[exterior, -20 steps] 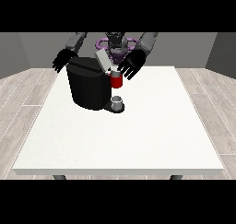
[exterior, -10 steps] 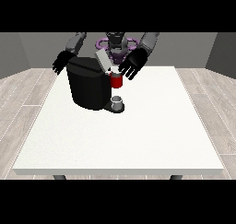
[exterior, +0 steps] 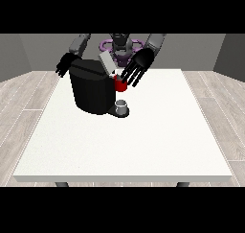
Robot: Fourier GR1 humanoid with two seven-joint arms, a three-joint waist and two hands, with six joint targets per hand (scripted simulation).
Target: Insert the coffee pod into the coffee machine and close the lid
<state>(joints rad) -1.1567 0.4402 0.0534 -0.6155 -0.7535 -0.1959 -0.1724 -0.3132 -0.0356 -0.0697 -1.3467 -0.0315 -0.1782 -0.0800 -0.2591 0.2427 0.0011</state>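
I am looking across a white tabletop [exterior: 143, 145] at the robot, which stands small at the far edge. A black coffee machine [exterior: 91, 90] sits on the near-left part of the far side, its grey lid [exterior: 107, 63] tilted up and open. A red thing at the machine [exterior: 120, 85] shows just under the lid, and a small grey cup-like thing [exterior: 122, 105] stands on the machine's base; I cannot tell whether that grey thing is the pod, so I cannot say where the pod lies.

The hand at the view's right [exterior: 139, 66] hovers just beside the raised lid, slightly above the red thing, its fingers [exterior: 130, 77] spread straight and pointing down toward the machine's front, holding nothing. The hand at the view's left [exterior: 64, 64] hangs behind the machine's far corner, fingers relaxed and empty.

I judge the hand at the view's right to be the nearer one to the lid, which slopes up and away from its fingers toward the view's left.
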